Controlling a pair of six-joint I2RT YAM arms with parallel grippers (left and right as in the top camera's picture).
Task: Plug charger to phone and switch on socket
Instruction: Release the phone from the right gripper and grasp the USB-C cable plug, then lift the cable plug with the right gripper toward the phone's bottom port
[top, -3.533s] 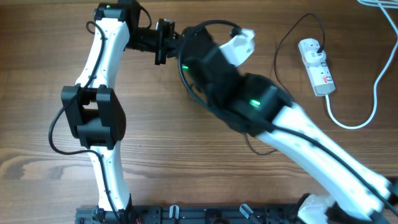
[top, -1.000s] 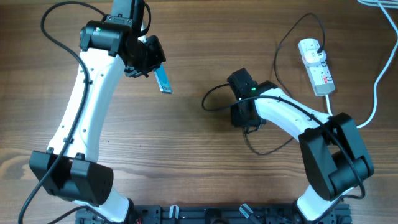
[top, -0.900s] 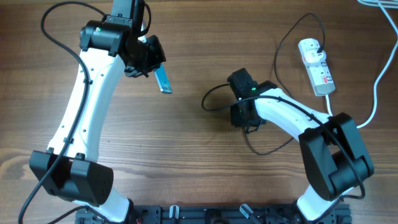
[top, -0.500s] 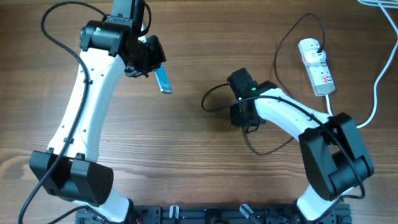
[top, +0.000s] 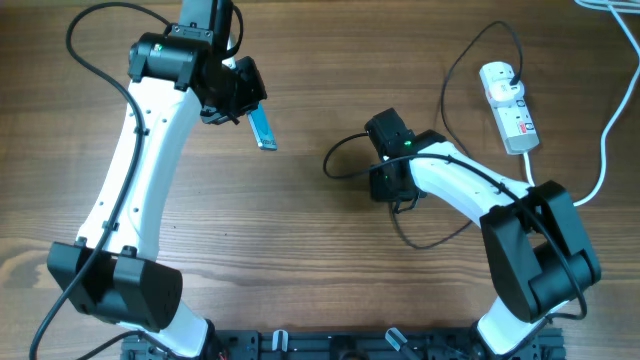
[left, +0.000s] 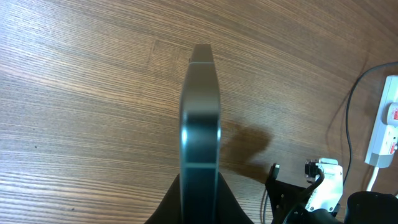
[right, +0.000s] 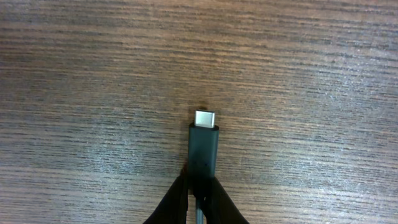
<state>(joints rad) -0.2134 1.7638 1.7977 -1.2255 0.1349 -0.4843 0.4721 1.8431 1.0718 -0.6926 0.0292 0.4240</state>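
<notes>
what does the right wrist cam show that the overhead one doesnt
Only the right wrist view: the charger connector's bare metal tip up close, its black body pinched by the right gripper.
Only the overhead view: the left gripper holding the phone, the white socket with its thick cord, and both whole arms.
Both: the charger and the wooden table.

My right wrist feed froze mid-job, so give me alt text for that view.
The right gripper is shut on the charger just behind its black connector, whose silver tip points up the frame. The rest of the frame is wood-grain table.
</notes>
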